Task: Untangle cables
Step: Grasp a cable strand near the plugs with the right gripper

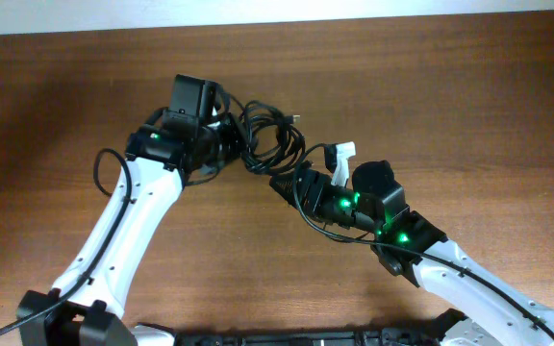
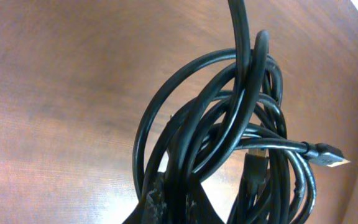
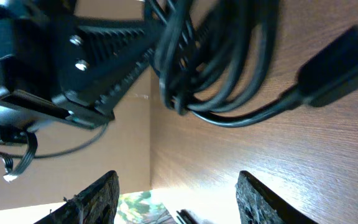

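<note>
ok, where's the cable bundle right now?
Overhead view: the cables are one looped bundle just above frame centre, seemingly gripped at the tips of the left hand, with the open right hand close on their other side.

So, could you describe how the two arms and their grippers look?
The left arm and right arm have white links and black joint housings with green lights. A thin black wire runs along each. The right gripper's fingers are black and rough; a white part sits near that wrist.

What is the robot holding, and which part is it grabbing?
The left gripper pinches the cables by their bunched loops. The right gripper is open and holds nothing.
</note>
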`<action>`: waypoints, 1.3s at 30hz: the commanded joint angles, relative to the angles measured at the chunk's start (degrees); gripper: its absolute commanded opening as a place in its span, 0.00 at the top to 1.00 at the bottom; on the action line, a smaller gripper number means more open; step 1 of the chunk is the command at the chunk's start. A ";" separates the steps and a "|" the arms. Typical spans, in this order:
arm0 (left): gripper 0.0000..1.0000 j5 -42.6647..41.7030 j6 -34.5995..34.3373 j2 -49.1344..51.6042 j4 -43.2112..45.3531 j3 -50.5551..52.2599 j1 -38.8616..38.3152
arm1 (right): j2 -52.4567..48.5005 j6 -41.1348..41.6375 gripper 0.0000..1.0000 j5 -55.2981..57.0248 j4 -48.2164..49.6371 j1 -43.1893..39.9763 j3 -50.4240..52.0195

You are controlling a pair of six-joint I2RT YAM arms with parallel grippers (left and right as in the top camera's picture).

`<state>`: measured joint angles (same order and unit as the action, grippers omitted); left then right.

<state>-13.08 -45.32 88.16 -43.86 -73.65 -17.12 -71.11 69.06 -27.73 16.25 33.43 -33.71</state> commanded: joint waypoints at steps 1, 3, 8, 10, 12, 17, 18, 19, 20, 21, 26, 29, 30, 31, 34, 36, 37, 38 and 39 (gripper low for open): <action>1.00 6.29 -15.52 -0.09 -2.40 -0.26 -1.77 | -0.42 0.28 0.43 3.48 3.26 0.26 -0.15; 1.00 6.32 -14.99 -0.09 -2.56 -0.26 -2.80 | -0.42 0.26 0.43 5.92 5.73 0.26 -0.15; 1.00 6.29 -12.85 -0.09 -2.56 -0.26 -6.56 | -1.95 0.26 0.46 10.93 5.46 0.24 -0.15; 1.00 6.29 -10.56 -0.09 -2.49 -0.26 -8.00 | -3.02 0.44 0.46 12.17 5.51 0.24 -0.15; 1.00 6.29 -6.45 -0.09 -2.51 -0.26 -9.38 | -4.24 0.48 0.47 13.44 6.49 0.24 -0.15; 1.00 6.19 6.19 -0.09 -2.51 -0.26 -12.07 | -5.40 0.46 0.57 13.44 8.02 0.20 -0.15; 1.00 5.42 8.15 -0.09 -2.47 -0.26 -12.15 | -5.40 0.46 0.58 13.46 8.02 0.20 -0.15; 1.00 4.04 10.84 -0.09 -2.34 -0.26 -12.13 | -5.40 0.46 0.58 13.99 8.02 0.20 -0.15; 1.00 2.97 13.00 -0.09 -2.23 -0.26 -12.15 | -5.40 0.46 0.58 14.58 8.02 0.20 -0.15; 1.00 2.05 14.91 -0.09 -2.08 -0.26 -12.24 | -5.40 0.46 0.58 15.26 8.02 0.20 -0.15; 1.00 0.35 19.32 -0.09 -1.11 -0.26 -12.24 | -5.44 0.48 0.63 16.37 7.06 0.20 -0.15; 1.00 0.44 19.30 -0.09 1.46 -0.26 -12.24 | -5.44 0.46 0.92 15.96 4.09 0.20 -0.15; 1.00 0.59 19.30 -0.09 2.43 -0.26 -12.24 | -5.44 0.42 0.96 15.15 3.65 0.20 -0.15; 1.00 0.96 19.30 -0.09 2.89 -0.26 -12.24 | -5.44 0.15 0.96 14.29 3.72 0.20 -0.15; 1.00 7.17 18.56 -0.09 3.48 -0.26 -12.17 | -5.44 -4.85 0.96 10.32 4.81 0.20 -0.15; 1.00 14.53 13.68 -0.09 2.71 -0.26 -11.69 | -5.42 -9.35 0.96 3.96 5.60 0.20 -0.15; 1.00 17.94 10.91 -0.09 2.40 -0.26 -11.41 | -5.42 -11.96 0.96 0.15 5.64 0.20 -0.15; 1.00 21.07 8.24 -0.09 2.25 -0.26 -10.95 | -5.42 -13.62 0.96 -2.75 5.66 0.17 -0.15; 1.00 22.82 6.58 -0.09 2.25 -0.26 -10.45 | -5.38 -15.19 0.96 -5.95 5.70 0.13 -0.15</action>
<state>-2.07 -30.46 88.16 -42.46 -73.65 -28.91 -76.25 62.46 -19.64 21.63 33.12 -33.63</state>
